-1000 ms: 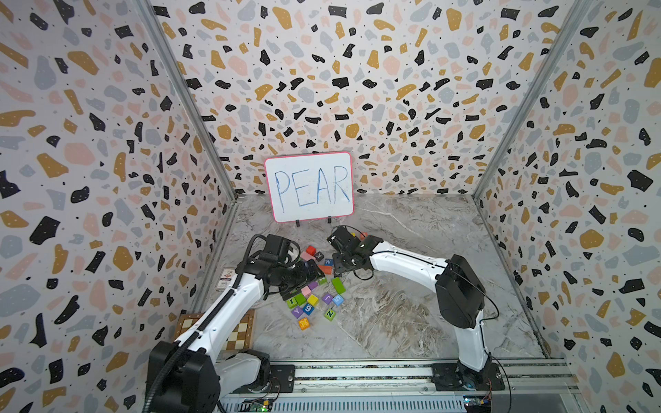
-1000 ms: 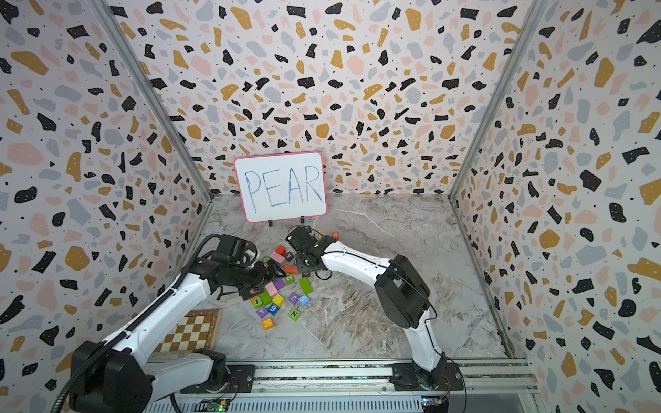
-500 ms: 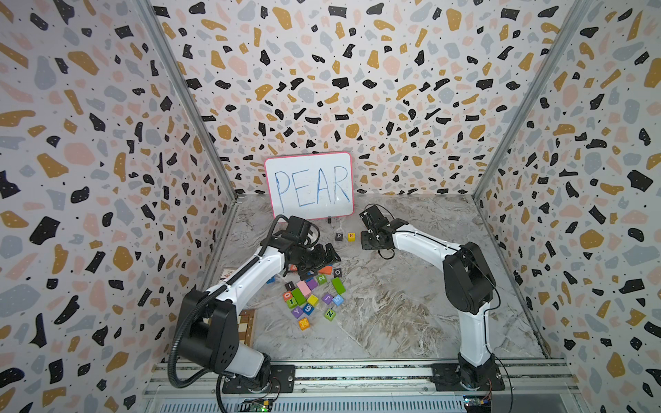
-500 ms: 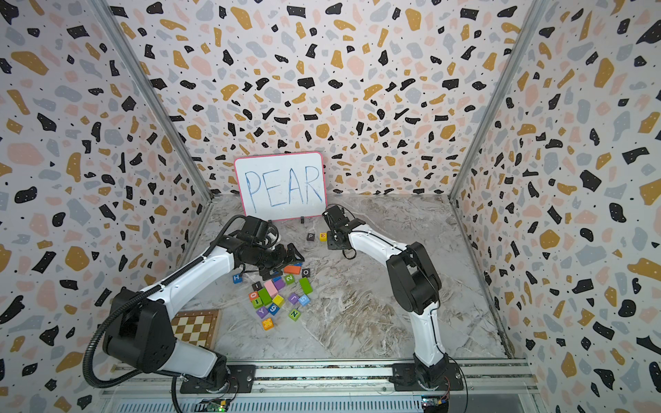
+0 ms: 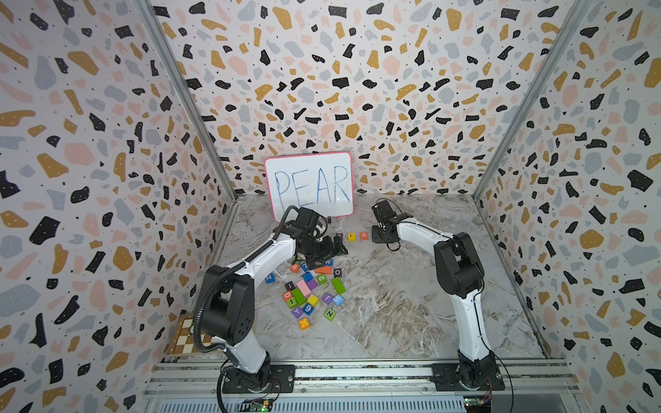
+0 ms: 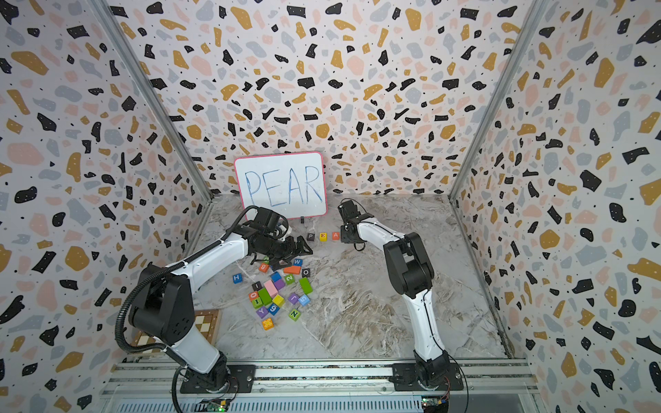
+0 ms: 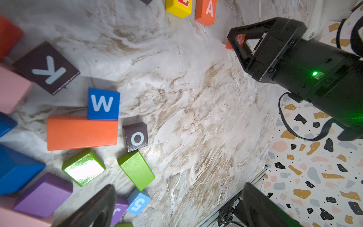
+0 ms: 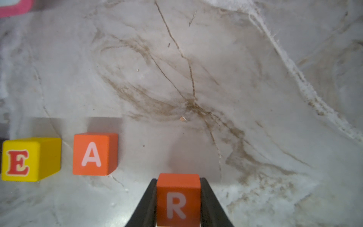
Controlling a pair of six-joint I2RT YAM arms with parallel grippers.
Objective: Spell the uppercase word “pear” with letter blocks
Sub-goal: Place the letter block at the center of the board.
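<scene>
We have P [image 6: 311, 236], E [image 8: 19, 159] and A [image 8: 92, 154] lined up; only R [image 8: 178, 198], clenched in our right gripper [image 8: 178, 180] near A, needs placing, while our left gripper [image 5: 336, 247] gapes empty

Whiteboard [image 5: 309, 186] reads PEAR; blocks E [image 8: 29, 159], A [image 8: 92, 154], R [image 8: 177, 200], seemingly P [image 6: 311, 236].
</scene>
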